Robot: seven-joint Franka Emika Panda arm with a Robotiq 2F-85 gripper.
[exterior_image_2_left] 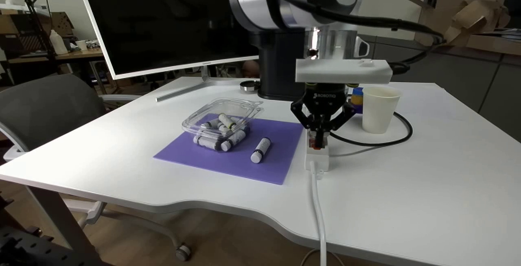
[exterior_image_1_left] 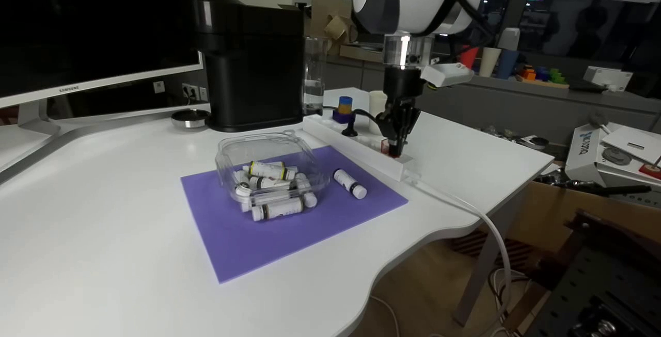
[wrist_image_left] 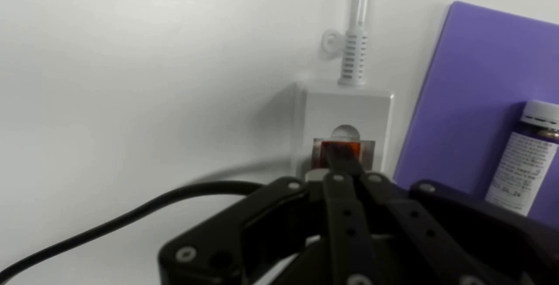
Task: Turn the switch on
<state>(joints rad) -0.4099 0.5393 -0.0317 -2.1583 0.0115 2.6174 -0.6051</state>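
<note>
The switch is a red-orange rocker under a clear cover on the end of a low white block. It shows partly in the wrist view and both exterior views. The white block lies on the table, and its white cable runs over the table edge. My gripper points straight down with its fingers shut together, holding nothing. In the wrist view the fingertips are over the switch and hide its middle. I cannot tell whether they press it or which way it is tilted.
A purple mat beside the block bears a clear container of small bottles and a loose bottle. A black cable plugs into the block. A paper cup, a black machine and a monitor stand nearby.
</note>
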